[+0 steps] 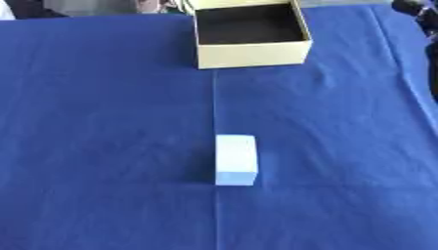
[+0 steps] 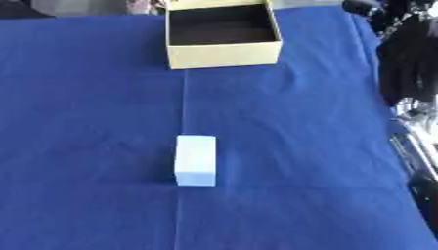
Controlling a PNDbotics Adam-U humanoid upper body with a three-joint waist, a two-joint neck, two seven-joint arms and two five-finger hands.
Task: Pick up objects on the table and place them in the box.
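Note:
A pale blue-white rectangular block (image 1: 235, 159) lies on the blue cloth near the middle of the table, its long side pointing away from me. Nothing touches it. An open cream cardboard box (image 1: 251, 54) with a dark inside stands at the far edge, straight beyond the block, and nothing shows inside it. My right hand (image 2: 405, 66) hangs at the table's right edge, black, fingers straight and pointing sideways and somewhat up, holding nothing. It is far from both the block and the box. My left hand shows in no view.
The blue cloth (image 1: 102, 122) covers the whole table, with a crease running from the box toward me. Silver and black arm parts (image 2: 417, 146) sit along the right edge below the hand.

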